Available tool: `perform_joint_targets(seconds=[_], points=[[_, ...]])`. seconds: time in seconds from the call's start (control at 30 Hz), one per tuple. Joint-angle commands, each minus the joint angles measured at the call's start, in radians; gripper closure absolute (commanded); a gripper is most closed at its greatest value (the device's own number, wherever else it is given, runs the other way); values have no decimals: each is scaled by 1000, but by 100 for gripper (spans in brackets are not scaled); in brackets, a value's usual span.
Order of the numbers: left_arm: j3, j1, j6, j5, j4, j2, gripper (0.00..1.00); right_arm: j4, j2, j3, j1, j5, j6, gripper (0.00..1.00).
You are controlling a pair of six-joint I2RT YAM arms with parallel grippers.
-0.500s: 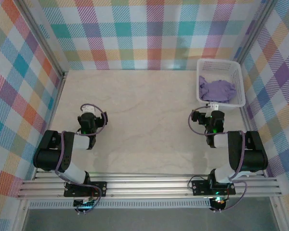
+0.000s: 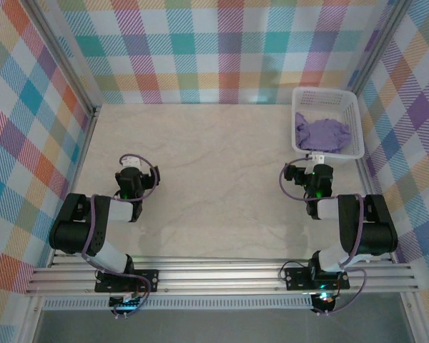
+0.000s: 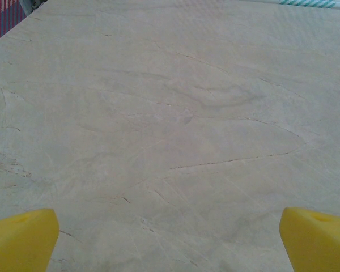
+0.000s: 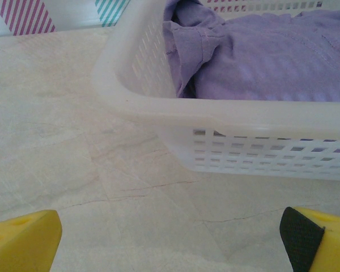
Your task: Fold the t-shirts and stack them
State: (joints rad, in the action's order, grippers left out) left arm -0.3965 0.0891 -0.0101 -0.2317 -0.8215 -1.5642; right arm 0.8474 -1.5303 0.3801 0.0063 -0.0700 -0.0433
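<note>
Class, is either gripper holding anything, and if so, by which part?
Nothing is held. The left gripper is open over the table; the right gripper is open just short of the basket, with the t-shirt lying crumpled inside it.

One lavender t-shirt [image 2: 322,133]; one white basket [image 2: 324,90]; one table [image 2: 214,171]; two grippers: left gripper [image 3: 170,241], right gripper [image 4: 170,238]

left arm [image 2: 100,213], right arm [image 2: 350,223] folded low, jaws wide
</note>
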Motion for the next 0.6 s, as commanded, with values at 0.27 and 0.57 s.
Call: perform_joint_targets(seconds=[0.27,0.57], points=[[-11,-4,13,32,10,27,0,58,26,-23,7,-1,6,0],[-102,126,28,-132,338,463,0,-398,532,53,128,-199,-20,1]])
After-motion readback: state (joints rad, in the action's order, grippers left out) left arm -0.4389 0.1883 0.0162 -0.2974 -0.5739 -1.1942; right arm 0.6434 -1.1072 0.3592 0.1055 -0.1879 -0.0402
